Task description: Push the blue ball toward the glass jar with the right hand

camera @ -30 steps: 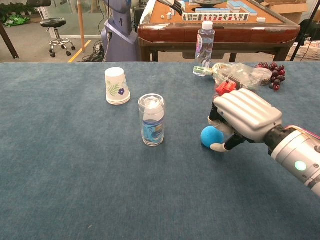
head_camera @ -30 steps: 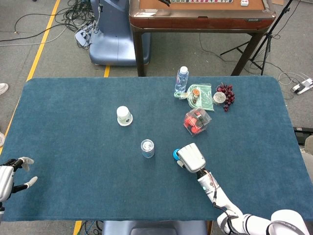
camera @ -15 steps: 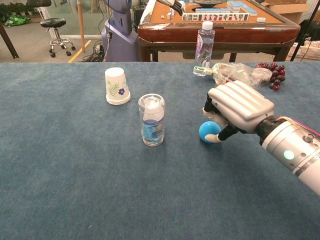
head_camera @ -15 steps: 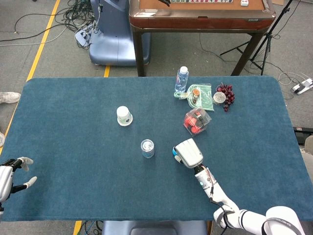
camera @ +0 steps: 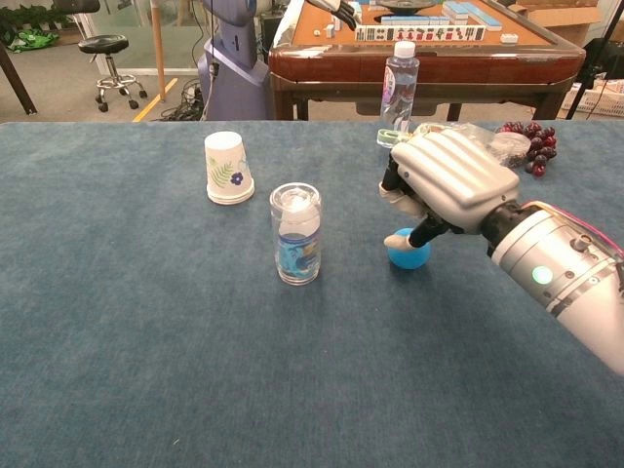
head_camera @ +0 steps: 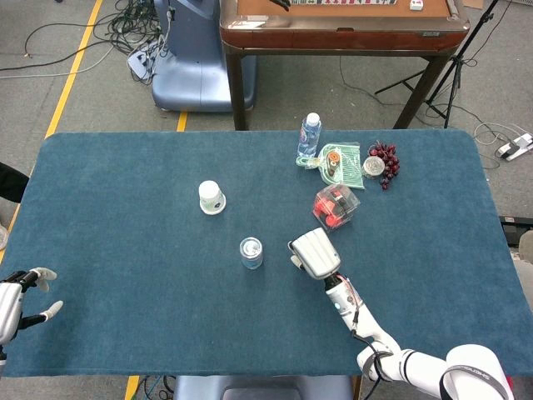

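The blue ball point(camera: 409, 255) lies on the blue table cloth, a little to the right of the glass jar point(camera: 296, 234), which stands upright with a blue label and a clear lid. My right hand point(camera: 447, 181) hovers over the ball with its fingers curled down and its thumb tip touching the ball's top. From the head view the right hand point(head_camera: 314, 253) covers the ball, just right of the jar point(head_camera: 251, 252). My left hand point(head_camera: 20, 297) hangs off the table's near left corner, fingers apart, holding nothing.
An upturned paper cup point(camera: 227, 168) stands behind and left of the jar. Behind the right hand are a clear box of red items point(head_camera: 336, 206), a snack bag point(head_camera: 339, 163), a water bottle point(camera: 398, 86) and grapes point(camera: 531, 151). A wooden table point(camera: 419, 54) stands beyond the far edge.
My right hand has moved left and away from me, toward the jar. The ball has rolled slightly the same way under it. The left hand has stayed put.
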Available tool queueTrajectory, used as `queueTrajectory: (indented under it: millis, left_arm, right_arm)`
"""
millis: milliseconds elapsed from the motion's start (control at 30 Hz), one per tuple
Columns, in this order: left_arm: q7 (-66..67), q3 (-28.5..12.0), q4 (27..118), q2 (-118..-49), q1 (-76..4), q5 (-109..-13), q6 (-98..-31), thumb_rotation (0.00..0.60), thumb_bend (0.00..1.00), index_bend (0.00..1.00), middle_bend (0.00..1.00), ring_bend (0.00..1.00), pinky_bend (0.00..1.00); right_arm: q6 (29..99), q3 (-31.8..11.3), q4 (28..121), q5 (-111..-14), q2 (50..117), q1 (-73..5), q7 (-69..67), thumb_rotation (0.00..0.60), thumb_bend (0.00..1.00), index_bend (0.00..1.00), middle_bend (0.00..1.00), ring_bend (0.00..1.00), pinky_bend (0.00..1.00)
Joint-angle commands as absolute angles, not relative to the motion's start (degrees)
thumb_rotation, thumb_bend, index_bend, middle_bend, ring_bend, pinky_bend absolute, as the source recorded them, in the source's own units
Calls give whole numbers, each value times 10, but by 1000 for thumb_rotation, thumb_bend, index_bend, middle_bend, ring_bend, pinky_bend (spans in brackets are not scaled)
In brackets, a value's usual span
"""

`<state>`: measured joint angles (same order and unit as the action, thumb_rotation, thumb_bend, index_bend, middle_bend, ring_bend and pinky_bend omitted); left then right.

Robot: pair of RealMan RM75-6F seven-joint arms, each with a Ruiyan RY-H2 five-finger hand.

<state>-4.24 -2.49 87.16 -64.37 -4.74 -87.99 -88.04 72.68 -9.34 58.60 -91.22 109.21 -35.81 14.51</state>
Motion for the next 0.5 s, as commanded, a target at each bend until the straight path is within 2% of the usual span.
queueTrajectory:
  millis: [33,300,500]
  left_arm:
    - [-42,-25,872,-644,-47,-880,-881,600,60,446,558,485,663]
    - [-37,-24,872,-646,-48,-882,-880,600,60,446,558,485,663]
    - [-32,-24,873,-647,-48,-882,-880,600,60,446,558,485,663]
  right_arm:
    - [732,-85,612,-914,1076,-352,154,600,0,1000,1000,1000,1000]
    - [726,-61,687,-906,1022,-329,196,600,0,1000,1000,1000,1000]
    - [722,-51,700,-897,1004,-317,205,600,0,1000,1000,1000,1000]
